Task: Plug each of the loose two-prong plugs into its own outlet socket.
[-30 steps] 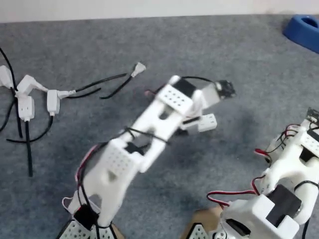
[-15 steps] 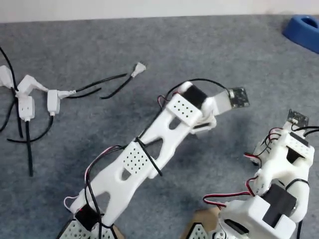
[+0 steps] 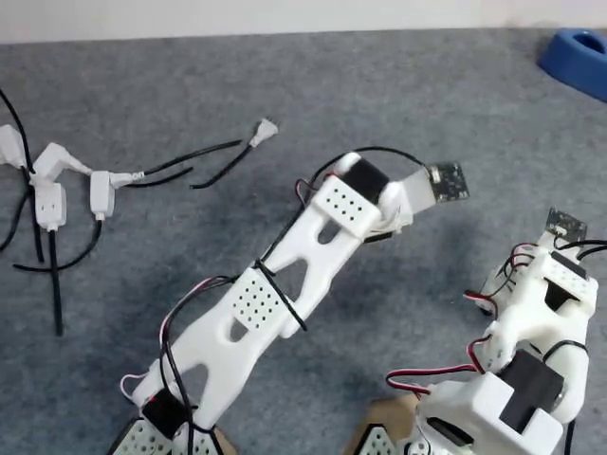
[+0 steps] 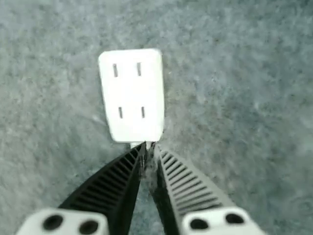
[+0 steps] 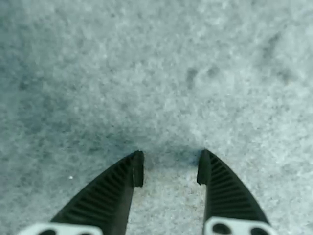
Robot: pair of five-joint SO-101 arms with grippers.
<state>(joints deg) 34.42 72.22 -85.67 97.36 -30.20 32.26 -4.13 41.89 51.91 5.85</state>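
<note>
Left hand pressed together by outlet block, right hand spread, grey carpet

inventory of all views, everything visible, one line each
outlet block: 1, white, two pairs of slots, flat on the mat right at the left gripper's tips
loose plug: 1, white, on a cable end, mid-left of the mat
plug cluster: several white pieces, exact count unclear, far left
cables: several, black, running from the cluster towards the loose plug
blue object: 1, cut off at the far right corner
mat: 1, grey, under everything
left arm: white, stretched to mid-mat
right arm: white, near right
left gripper: black fingers, shut
right gripper: black fingers, open over bare mat
</note>
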